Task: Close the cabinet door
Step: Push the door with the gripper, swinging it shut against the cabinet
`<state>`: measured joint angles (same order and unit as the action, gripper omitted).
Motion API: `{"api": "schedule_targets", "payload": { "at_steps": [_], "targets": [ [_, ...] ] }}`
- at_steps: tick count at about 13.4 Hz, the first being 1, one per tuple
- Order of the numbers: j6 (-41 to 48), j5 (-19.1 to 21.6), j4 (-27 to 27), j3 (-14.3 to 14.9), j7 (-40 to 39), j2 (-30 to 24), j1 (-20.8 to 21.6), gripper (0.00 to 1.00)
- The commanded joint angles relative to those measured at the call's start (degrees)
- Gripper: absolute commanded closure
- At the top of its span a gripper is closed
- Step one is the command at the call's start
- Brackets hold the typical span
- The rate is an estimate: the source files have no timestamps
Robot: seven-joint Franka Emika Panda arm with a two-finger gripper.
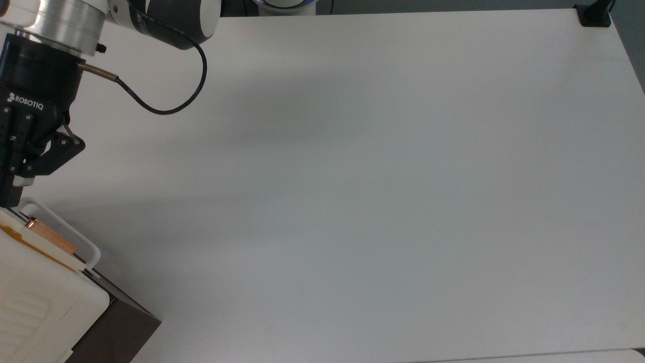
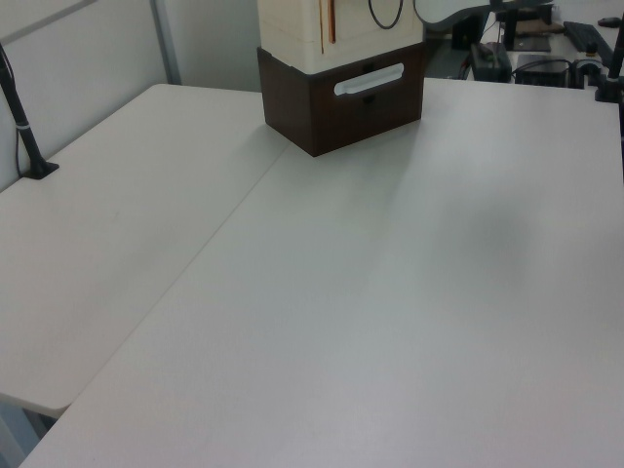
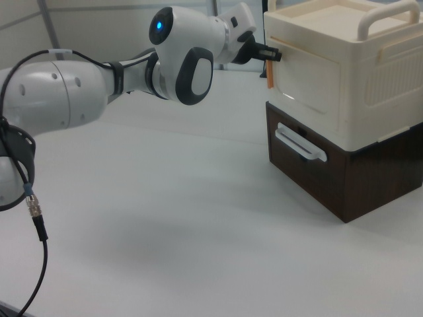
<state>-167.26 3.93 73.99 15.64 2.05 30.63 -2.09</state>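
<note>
The cabinet [image 1: 45, 302] stands at the top view's lower left, with a white ribbed top and a dark brown side. Its cream cabinet door [image 3: 310, 76] is ajar by a thin gap, and a sliver of its yellow face [image 1: 17, 235] shows from above. A copper-orange bar handle [image 1: 50, 236] runs along the door's free edge. My black gripper [image 1: 11, 197] is shut with nothing in it. Its tip [image 3: 269, 53] rests against the door's edge just above the handle [image 3: 270, 74]. In the left view the cabinet [image 2: 341, 58] is at the far end of the table.
A white loop-shaped rail [image 1: 70, 234] juts from the brown lower drawer [image 3: 301, 144]. The white table [image 1: 352, 176] stretches wide to the top view's right. A black post [image 1: 594, 15] stands at its far right corner. My arm's cable [image 1: 166, 101] hangs beside the wrist.
</note>
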Motion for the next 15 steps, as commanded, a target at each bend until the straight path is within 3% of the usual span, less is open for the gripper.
{"api": "schedule_targets", "payload": {
  "at_steps": [1,11,12,15],
  "targets": [
    [-1.0,0.6,-4.2,0.5,1.1,3.3,0.0,0.94],
    [-1.1,0.6,-6.0,2.4,1.2,5.7,0.1,0.94],
    [-1.0,0.6,-5.3,2.3,1.3,4.6,0.0,0.94],
    [-0.8,0.3,3.5,1.3,0.6,-2.4,0.0,0.94]
  ]
}}
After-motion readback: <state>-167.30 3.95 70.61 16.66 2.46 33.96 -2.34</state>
